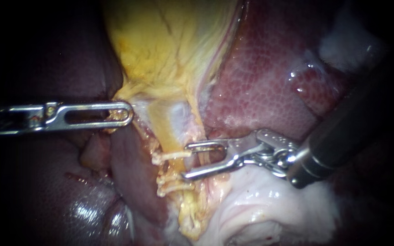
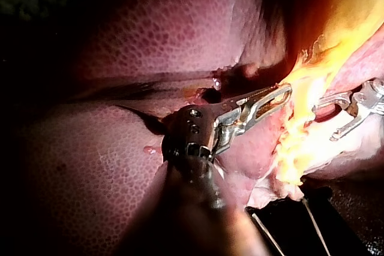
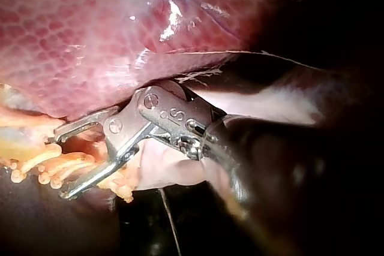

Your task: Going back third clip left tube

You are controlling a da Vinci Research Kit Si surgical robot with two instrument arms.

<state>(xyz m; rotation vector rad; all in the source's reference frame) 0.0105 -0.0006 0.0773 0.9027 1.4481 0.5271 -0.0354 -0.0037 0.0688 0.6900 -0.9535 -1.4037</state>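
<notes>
- Right instrument (image 1: 186,161) first: its jaws are spread, a clear gap between them, tips pointing toward the left tube and nothing pinched.
- A thin pale strand (image 1: 201,157) stands in that gap, with neither jaw closed on it.
- Just off those tips sits the left tube (image 1: 165,132). It is a yellow band with its long axis steep, dropping from under the gallbladder (image 1: 169,50) toward the view's bottom and leaning slightly right.
- Cream clips (image 1: 172,156) sit across the tube, nearly level, one higher and the rest stacked close below.
- The upper jaw's tip is right beside the top clip's end; I can't tell whether they touch.
- Over to the left instrument (image 1: 126,114): its jaws are pressed together on the yellow edge of the gallbladder, lying level, well apart from the right jaws.
- Hidden bits: the tube's top runs under yellow gallbladder tissue, and its lower end is lost in frayed yellow shreds.
- The right instrument's dark shaft is cut off at the view's right edge, and the left one's fades into shadow.
- In the left wrist view glare washes the yellow tissue out, so no clips are readable there.
- Room: the liver (image 1: 261,77) sits close above the upper jaw and pale tissue (image 1: 261,205) lies just under the lower jaw.
- Between the two instruments' tips there is open tissue.
</notes>
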